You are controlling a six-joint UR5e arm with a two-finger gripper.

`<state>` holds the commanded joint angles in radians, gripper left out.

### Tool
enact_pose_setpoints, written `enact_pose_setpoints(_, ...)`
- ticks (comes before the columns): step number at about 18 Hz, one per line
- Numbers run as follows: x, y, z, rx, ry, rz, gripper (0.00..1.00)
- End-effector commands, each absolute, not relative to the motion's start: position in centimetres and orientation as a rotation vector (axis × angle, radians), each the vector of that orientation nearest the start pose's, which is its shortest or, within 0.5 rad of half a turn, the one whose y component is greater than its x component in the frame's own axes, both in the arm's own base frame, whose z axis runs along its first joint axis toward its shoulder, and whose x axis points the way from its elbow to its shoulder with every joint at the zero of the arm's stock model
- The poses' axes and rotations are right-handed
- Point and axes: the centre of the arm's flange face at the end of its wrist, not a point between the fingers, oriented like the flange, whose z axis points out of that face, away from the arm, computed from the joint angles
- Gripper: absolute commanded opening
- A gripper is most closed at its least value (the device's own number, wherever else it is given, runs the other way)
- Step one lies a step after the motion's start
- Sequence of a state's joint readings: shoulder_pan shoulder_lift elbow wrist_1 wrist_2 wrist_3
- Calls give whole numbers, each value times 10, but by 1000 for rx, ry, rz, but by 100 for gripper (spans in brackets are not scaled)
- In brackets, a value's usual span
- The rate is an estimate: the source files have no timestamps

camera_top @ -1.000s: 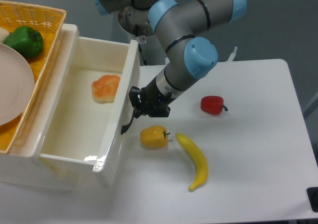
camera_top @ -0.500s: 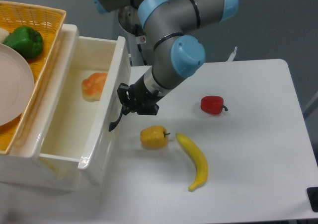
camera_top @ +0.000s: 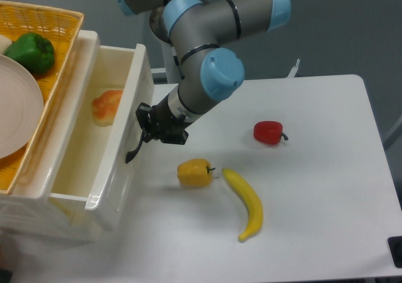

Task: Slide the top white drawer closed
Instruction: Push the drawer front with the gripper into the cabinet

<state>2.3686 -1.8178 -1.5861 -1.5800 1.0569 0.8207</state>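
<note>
Drawer's sliding in nicely, roughly half shut now.

The gripper point(camera_top: 148, 129), clenched around the black handle point(camera_top: 132, 152), keeps shoving the top white drawer point(camera_top: 119, 151) toward the cabinet's left edge.

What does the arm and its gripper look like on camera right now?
The arm has grey tubular links with light blue caps on its rounded joints. Its last segment is dark, ending in a compact black gripper. No loose cables or readable markings show.

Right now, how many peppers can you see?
3. A green pepper sits in the yellow basket beside the plate. A yellow pepper lies on the table next to the banana. A red pepper lies farther right on the table.
</note>
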Motion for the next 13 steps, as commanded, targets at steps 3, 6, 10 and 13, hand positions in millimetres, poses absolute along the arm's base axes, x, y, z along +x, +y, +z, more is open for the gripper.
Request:
enact_pose_setpoints(3,-261,523,362,-2856,-77,-807,7)
enact_pose_setpoints(6,-253,527,360,-2863,-65,-814,7)
enact_pose_setpoints(10,-245,530,359,-2869,-53,-822,7)
enact_pose_setpoints(13,-238,532,358,-2876,-46,-830,7)
